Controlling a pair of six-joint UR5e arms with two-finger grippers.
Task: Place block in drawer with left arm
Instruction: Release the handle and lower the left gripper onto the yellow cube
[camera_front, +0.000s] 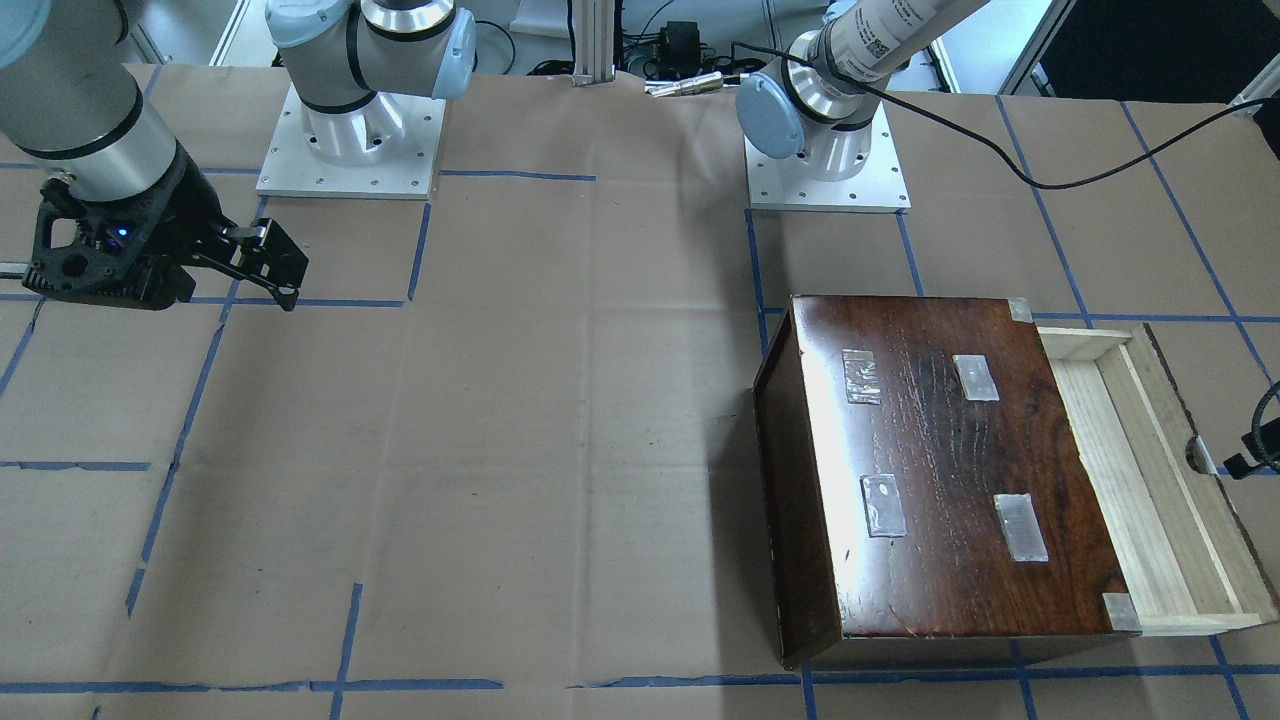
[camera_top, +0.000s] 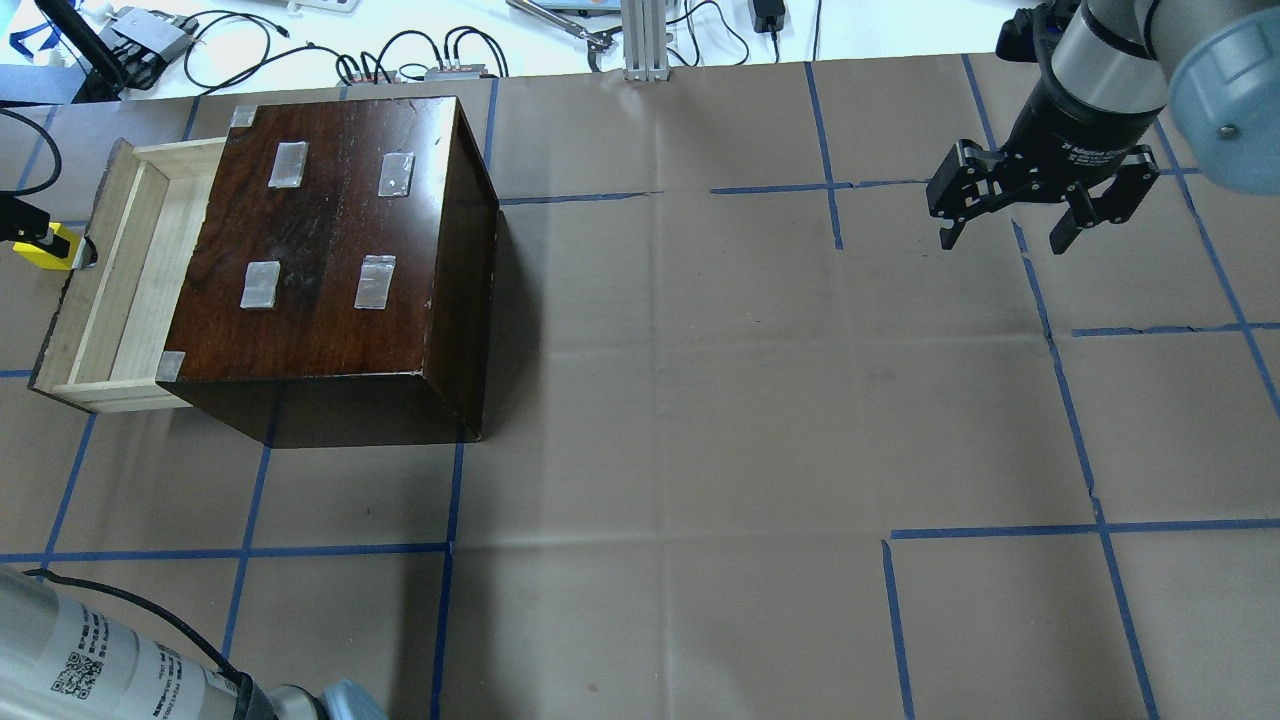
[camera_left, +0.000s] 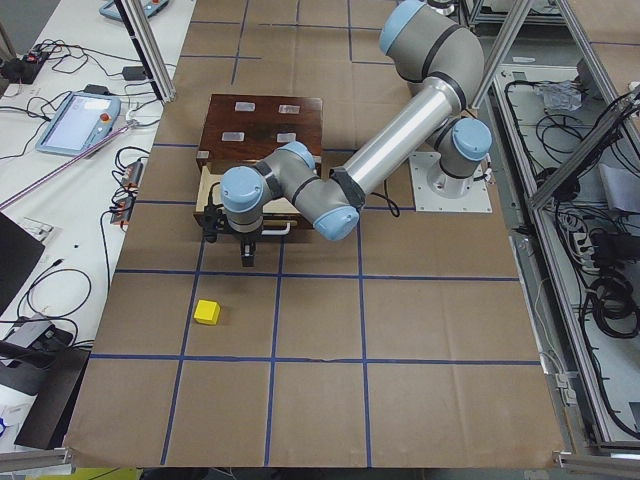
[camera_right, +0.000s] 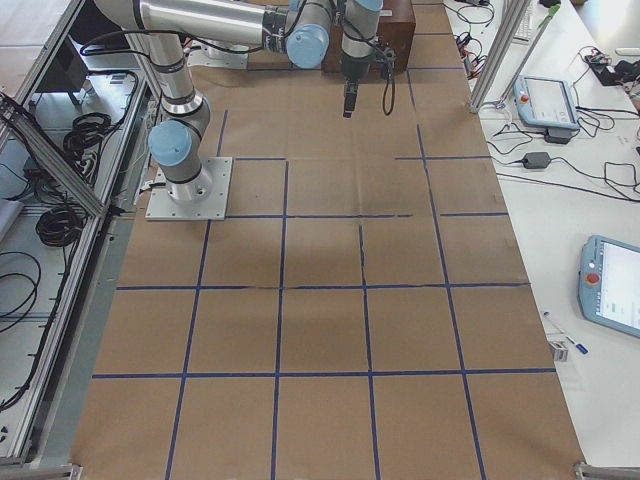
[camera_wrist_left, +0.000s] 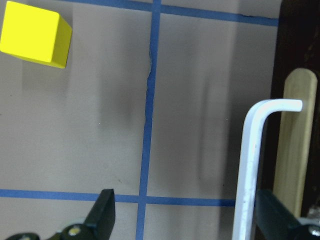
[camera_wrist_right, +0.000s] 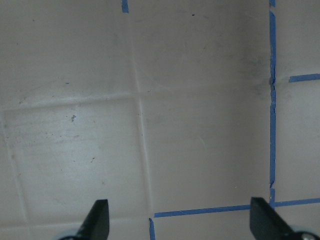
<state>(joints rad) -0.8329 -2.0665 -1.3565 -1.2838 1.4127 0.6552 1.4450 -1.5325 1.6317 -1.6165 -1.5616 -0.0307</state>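
The yellow block lies on the brown paper, apart from the box; it shows at the top left of the left wrist view and at the left edge of the overhead view. The pale wood drawer stands pulled out of the dark-brown box. My left gripper is open and empty, just in front of the drawer's front board, with the drawer's white handle close to one finger. It hovers short of the block. My right gripper is open and empty, far from the box.
Blue tape lines grid the brown paper. The dark box carries several grey tape patches on its top. The arm bases stand at the robot's side of the table. Cables and a teach pendant lie beyond the table's edge.
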